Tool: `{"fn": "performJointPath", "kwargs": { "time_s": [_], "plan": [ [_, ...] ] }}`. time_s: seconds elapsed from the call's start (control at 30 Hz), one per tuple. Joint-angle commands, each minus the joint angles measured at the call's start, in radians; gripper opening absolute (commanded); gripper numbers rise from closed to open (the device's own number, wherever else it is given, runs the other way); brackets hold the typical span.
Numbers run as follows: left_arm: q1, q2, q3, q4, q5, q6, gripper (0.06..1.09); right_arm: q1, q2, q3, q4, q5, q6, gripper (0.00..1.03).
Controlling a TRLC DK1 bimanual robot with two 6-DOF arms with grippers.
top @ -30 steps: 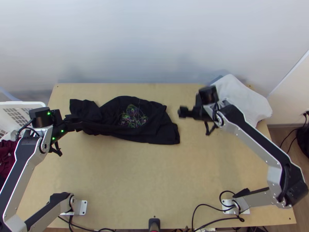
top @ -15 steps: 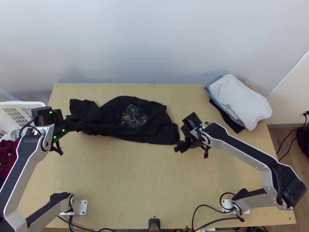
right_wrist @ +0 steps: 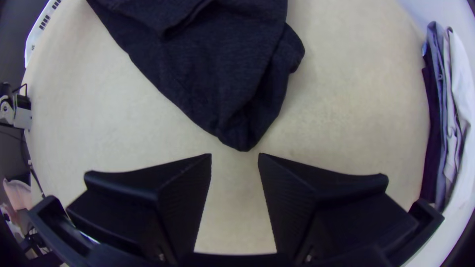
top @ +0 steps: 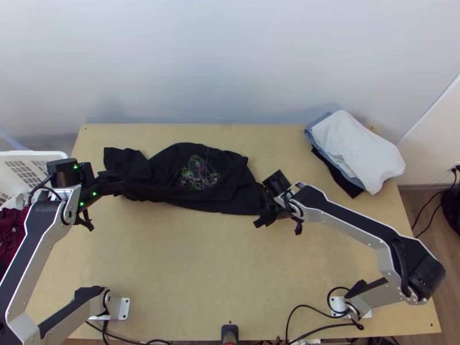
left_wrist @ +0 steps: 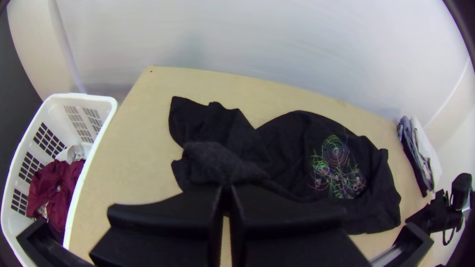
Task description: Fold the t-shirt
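Observation:
In the top view the black t-shirt (top: 230, 184) lies bunched and uneven across the table, its colourful print facing up. My left gripper (top: 109, 185) is shut on fabric at the shirt's left part; in the left wrist view the left gripper (left_wrist: 226, 190) pinches a raised fold of the t-shirt (left_wrist: 277, 148). At the shirt's lower right corner is my right gripper (top: 263, 218). In the right wrist view the right gripper (right_wrist: 235, 158) stands open, the pointed corner of the t-shirt (right_wrist: 232, 74) just beyond the gap, not between the fingers.
A stack of folded clothes (top: 356, 149), white on top, lies at the table's back right corner. A white basket (left_wrist: 106, 106) with dark red clothing (left_wrist: 54, 188) stands beyond the table's left edge. Bare wood (top: 190, 264) lies in front of the shirt.
My right gripper has come from the right, near the folded stack, toward the front and left to the shirt's lower right corner. The left arm and the shirt have hardly moved.

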Motion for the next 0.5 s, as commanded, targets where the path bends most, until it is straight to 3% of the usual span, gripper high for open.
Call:
{"fn": "performJointPath", "kwargs": {
  "time_s": [0.0, 0.47],
  "plan": [
    [-0.006, 0.014, 0.024, 0.011, -0.008, -0.014, 0.09, 0.009, 0.035, 0.033, 0.026, 0.014, -0.019, 0.46],
    [-0.006, 0.024, 0.033, 0.014, -0.008, -0.016, 0.09, 0.019, 0.124, 0.090, 0.056, 0.021, -0.017, 0.46]
  ]
}}
